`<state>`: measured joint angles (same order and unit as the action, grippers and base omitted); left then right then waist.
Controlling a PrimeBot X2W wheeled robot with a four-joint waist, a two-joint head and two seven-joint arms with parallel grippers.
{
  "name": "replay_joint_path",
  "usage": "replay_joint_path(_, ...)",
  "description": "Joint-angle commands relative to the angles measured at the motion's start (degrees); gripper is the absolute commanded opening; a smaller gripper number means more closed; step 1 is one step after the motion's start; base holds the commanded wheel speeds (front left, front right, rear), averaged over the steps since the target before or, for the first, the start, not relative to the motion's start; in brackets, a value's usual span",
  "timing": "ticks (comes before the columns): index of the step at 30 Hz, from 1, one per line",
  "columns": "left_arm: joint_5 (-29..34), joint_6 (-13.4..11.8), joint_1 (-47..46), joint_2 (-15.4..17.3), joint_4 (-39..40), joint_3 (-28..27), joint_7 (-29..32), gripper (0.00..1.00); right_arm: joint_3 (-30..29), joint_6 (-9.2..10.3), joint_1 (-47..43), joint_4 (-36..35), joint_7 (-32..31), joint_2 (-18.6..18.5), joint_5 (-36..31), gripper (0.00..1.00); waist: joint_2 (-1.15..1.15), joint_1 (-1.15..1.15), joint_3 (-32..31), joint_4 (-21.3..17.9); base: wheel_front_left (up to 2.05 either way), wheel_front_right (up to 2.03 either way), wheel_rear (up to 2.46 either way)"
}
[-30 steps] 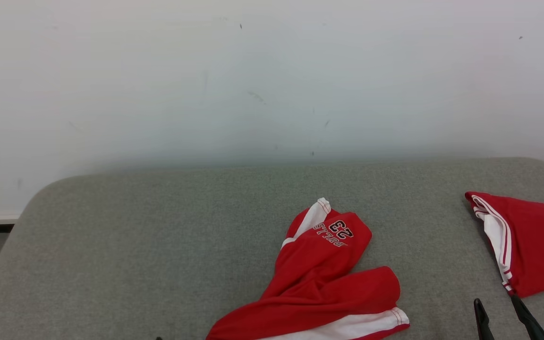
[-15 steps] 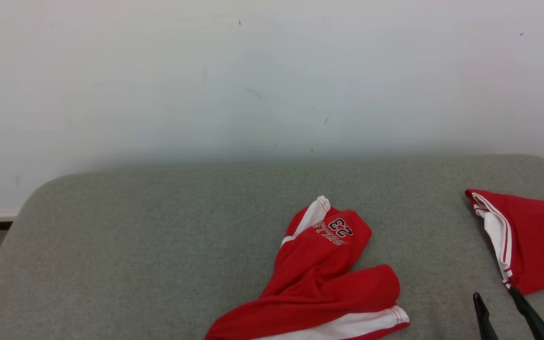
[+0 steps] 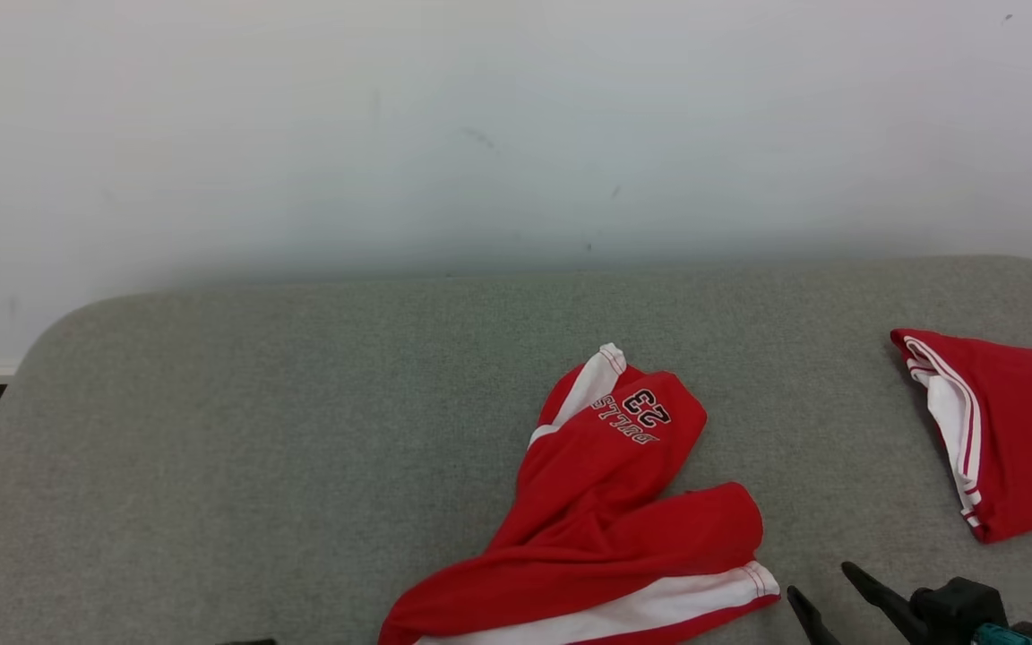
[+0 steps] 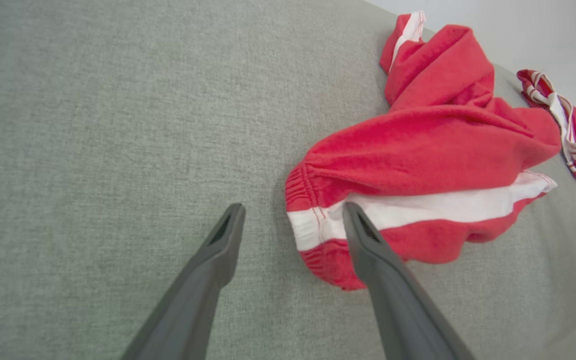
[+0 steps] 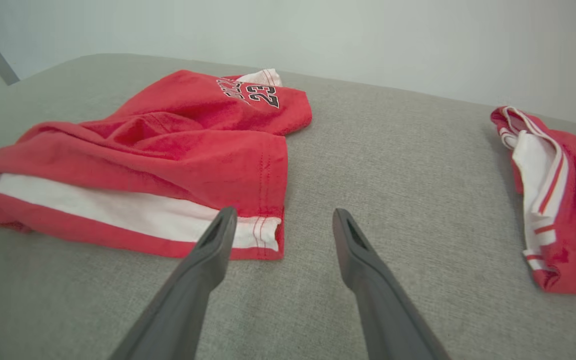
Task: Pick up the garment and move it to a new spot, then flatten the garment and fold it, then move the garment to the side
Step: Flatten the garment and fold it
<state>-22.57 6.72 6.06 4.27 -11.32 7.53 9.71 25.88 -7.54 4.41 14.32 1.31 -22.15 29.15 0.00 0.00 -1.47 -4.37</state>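
On the grey padded surface (image 3: 211, 448), your garment (image 3: 606, 528) lies crumpled at 5 o'clock, with a second red piece (image 3: 1018, 430) apart at 3 o'clock. The left gripper (image 4: 293, 207) and right gripper (image 3: 821, 580) stand spread and empty at the garment's two ends. Judged: pickup pending; flattening, folding and setting aside all remain.

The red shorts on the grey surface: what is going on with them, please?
A two-armed robot is getting ready to pick up the crumpled red shorts, which lie on the grey padded surface. Its left gripper is open at the elastic waistband end, and its right gripper is open near a leg hem. Neither holds anything yet. A second red garment lies apart, at the robot's right.
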Motion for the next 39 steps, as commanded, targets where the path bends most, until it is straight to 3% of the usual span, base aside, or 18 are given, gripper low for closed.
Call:
replay_joint_path(1, -0.08, 0.13, -0.54, 0.42, 0.08, -0.10, 0.39, 1.00, 0.35, 0.13, 1.03, 0.41, -0.12, -0.74, 0.76, 1.00, 0.00, 0.00, 0.48, 0.11, 0.00, 0.00, 0.00)
replay_joint_path(9, -1.94, 0.28, -2.56, 1.11, 0.16, 1.69, 4.19, 1.00, 8.23, 0.13, 6.54, 5.53, -0.14, -1.58, 5.30, 1.00, 0.00, 0.00, 3.55, 0.88, 0.00, 0.00, 0.00)
replay_joint_path(20, -3.41, 0.57, -5.96, 1.75, -1.83, 2.84, 3.81, 1.00, 15.88, 0.13, 12.42, 11.35, 3.07, -1.65, 9.85, 1.00, 0.00, 0.00, 6.18, 1.96, 0.00, 0.00, 0.00)
replay_joint_path(39, -6.52, 0.74, -7.43, 2.48, -5.49, 6.50, 3.33, 1.00, 24.88, 0.13, 18.17, 16.26, 7.80, -1.90, 15.65, 1.00, 0.00, 0.00, 7.57, 2.30, 0.00, 0.00, 0.00)
